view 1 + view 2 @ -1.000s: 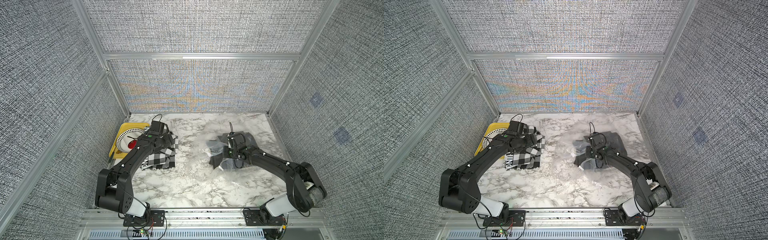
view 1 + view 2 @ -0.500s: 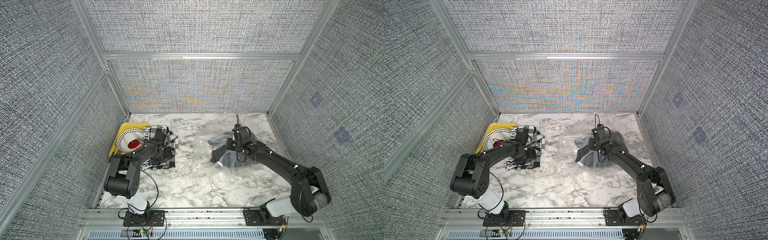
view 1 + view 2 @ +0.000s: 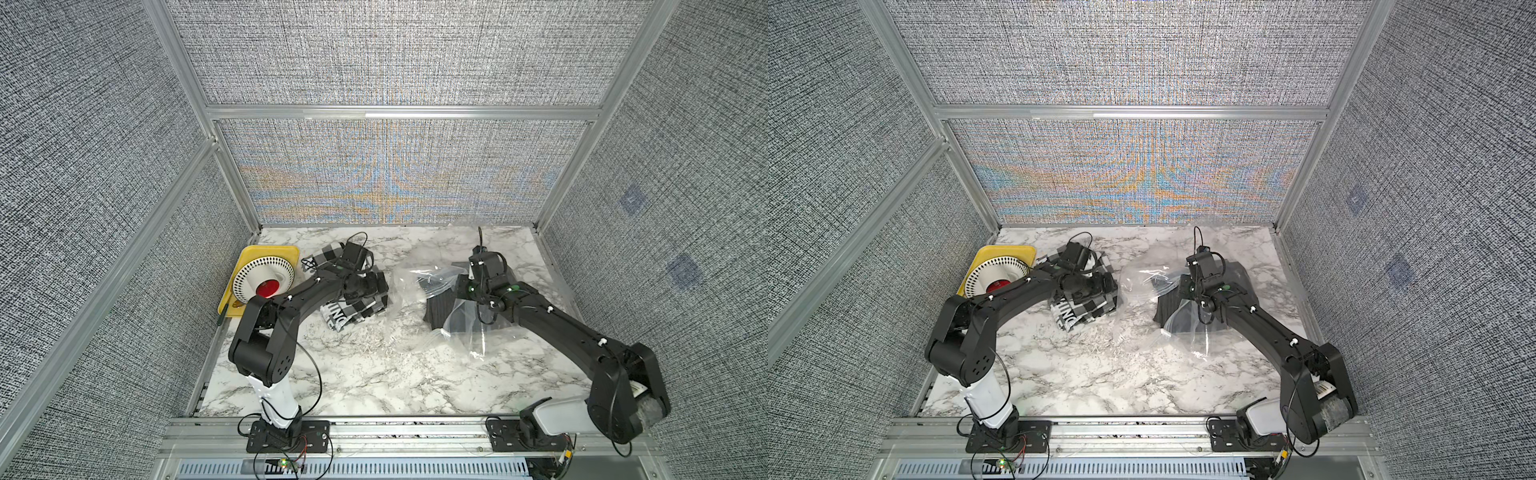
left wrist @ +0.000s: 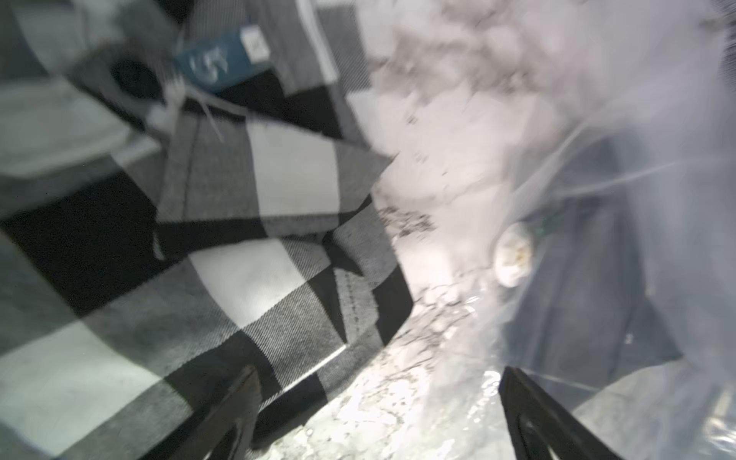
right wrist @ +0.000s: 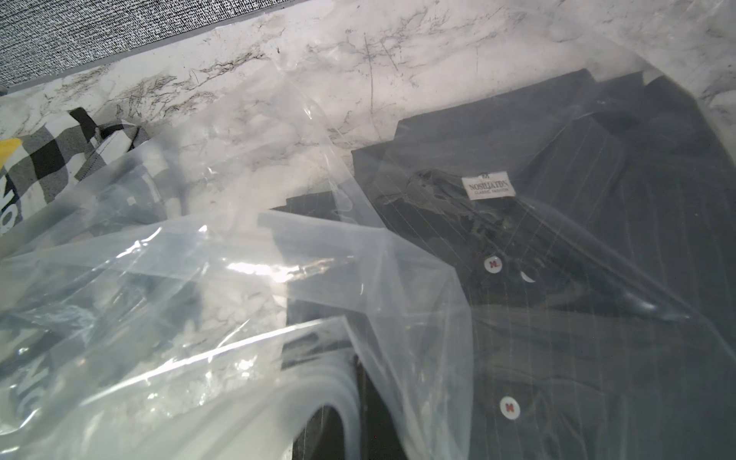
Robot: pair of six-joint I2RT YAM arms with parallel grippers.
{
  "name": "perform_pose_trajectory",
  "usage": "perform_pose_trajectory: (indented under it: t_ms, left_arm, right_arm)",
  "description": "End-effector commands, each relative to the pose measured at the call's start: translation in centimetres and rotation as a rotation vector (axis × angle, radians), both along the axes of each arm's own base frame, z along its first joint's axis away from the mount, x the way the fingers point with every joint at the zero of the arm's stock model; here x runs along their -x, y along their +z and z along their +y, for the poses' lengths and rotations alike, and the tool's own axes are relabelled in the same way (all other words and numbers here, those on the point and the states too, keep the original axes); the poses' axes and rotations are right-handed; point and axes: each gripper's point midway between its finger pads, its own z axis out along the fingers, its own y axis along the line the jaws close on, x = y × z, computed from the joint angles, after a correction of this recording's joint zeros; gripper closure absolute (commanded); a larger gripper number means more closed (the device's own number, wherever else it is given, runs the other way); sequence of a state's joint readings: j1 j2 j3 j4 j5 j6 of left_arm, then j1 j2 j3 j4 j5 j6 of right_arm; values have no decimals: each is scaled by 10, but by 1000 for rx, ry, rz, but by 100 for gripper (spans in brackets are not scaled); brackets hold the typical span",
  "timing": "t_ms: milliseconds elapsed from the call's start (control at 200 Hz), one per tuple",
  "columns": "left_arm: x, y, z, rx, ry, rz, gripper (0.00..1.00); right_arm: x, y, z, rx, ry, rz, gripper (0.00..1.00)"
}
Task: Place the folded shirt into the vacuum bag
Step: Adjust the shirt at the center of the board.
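Since a second ago, the left tool has been pulled back and then swung out to the right edge of the checked folded shirt. Its jaws are now spread wide and nothing is held. The shirt is left on the tabletop, just left of the vacuum bag and outside it. The bag's film has been raised by the closed right tool, seemingly pinched, so the mouth is probably being opened.

Yellow tray far left on marble table; dotted white plate in it, red piece atop.
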State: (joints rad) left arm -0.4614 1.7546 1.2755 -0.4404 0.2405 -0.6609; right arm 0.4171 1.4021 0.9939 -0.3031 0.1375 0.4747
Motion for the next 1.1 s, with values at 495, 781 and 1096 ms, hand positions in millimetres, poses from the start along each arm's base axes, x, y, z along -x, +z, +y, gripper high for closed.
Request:
perform_pose_trajectory:
  t_ms: [495, 781, 1096]
  left_arm:
    - [-92, -13, 158, -477, 254, 55, 0]
    - [-133, -45, 161, -474, 226, 104, 6]
    - [-128, -87, 165, -448, 220, 174, 10]
  right_arm:
    - [9, 8, 6, -39, 44, -14, 100]
    - [5, 6, 16, -50, 89, 2, 100]
    - [0, 8, 20, -33, 107, 0, 100]
